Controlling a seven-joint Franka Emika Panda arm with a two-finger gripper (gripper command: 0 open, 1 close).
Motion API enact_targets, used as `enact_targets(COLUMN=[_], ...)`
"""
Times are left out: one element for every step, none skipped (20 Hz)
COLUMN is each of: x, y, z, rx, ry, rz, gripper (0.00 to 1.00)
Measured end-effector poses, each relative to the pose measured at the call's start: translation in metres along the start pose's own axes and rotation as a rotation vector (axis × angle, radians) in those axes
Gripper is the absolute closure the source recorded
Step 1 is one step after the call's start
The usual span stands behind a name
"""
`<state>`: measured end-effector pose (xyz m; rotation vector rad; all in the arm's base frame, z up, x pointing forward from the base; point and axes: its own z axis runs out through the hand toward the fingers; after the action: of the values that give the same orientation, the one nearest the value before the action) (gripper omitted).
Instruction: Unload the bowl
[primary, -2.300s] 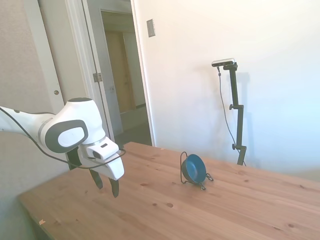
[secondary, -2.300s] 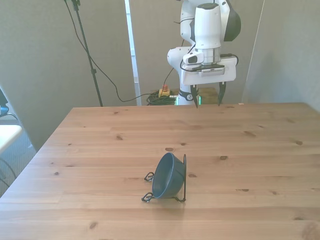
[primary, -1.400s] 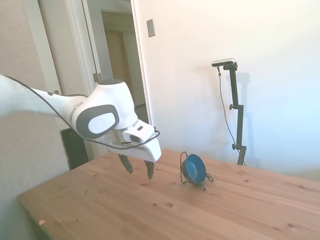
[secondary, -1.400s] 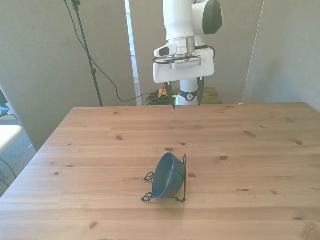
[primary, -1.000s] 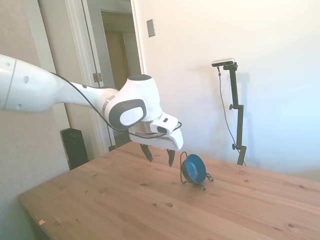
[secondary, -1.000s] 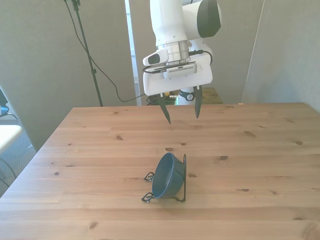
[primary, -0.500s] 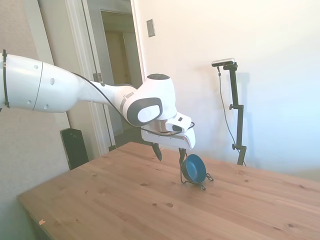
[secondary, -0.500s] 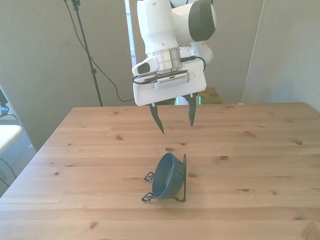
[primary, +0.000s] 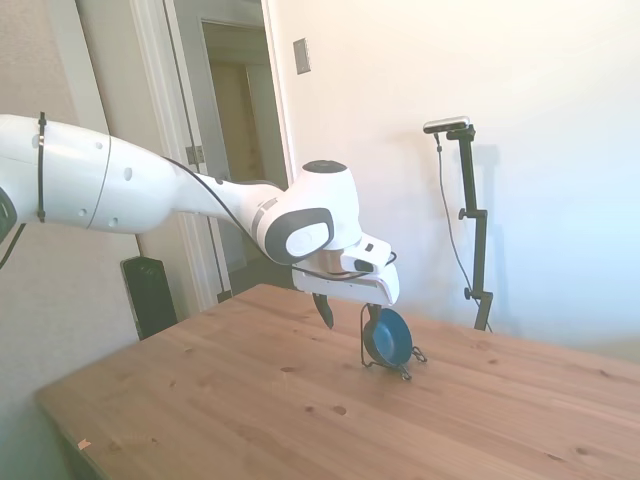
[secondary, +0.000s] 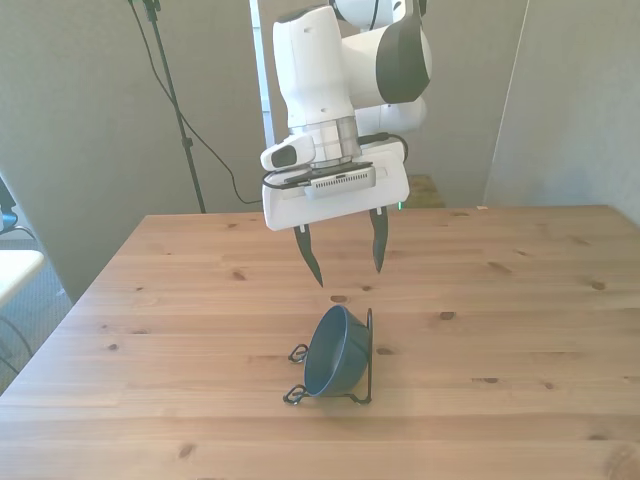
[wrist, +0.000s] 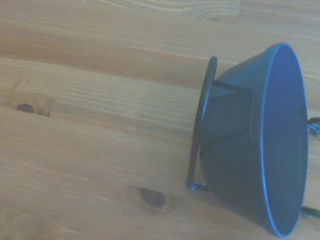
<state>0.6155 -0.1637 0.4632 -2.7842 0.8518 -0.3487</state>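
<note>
Bowl (secondary: 333, 352): a small dark-blue bowl stood on its edge in a thin black wire rack (secondary: 366, 352), its base against the rack's upright loop and its lighter blue-grey mouth facing the front view's left.
Rack: rested on the wooden table (secondary: 520, 330), toward the near middle of the table in the front view; its curled feet stuck out below the bowl's rim.
Gripper (secondary: 347, 256): hung in the air above the table, just behind the bowl in the front view, touching nothing.
Fingers (secondary: 309, 258): dark, pointing down, spread wide apart with nothing between them.
Wrist view: the bowl (wrist: 260, 145) and the rack's loop (wrist: 201, 125) appeared close up over bare wood.
</note>
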Motion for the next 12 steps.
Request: enact_targets(x=[0.004,0.009,0.013,0.019,0.023,0.028,0.033,0.037,0.040,0.043,0.046,0.047], y=[0.001,0.003,0.006,0.009,0.012,0.013,0.015,0.015,0.015,0.014,0.013,0.013], z=[0.001,0.003,0.004,0.005,0.007,0.008,0.009,0.011,0.013,0.015,0.017,0.019], rx=[0.007,0.013,0.019,0.026,0.034,0.042,0.050,0.061,0.075,0.088,0.100,0.109], ry=[-0.002,-0.004,-0.006,-0.011,-0.020,-0.029,-0.034,-0.044,-0.055,-0.065,-0.075,-0.087], rz=[-0.009,-0.017,-0.028,-0.038,-0.048,-0.055,-0.060,-0.070,-0.088,-0.106,-0.125,-0.145], gripper=[0.00,0.00,0.00,0.00,0.00,0.00,0.00,0.00,0.00,0.00,0.00,0.00])
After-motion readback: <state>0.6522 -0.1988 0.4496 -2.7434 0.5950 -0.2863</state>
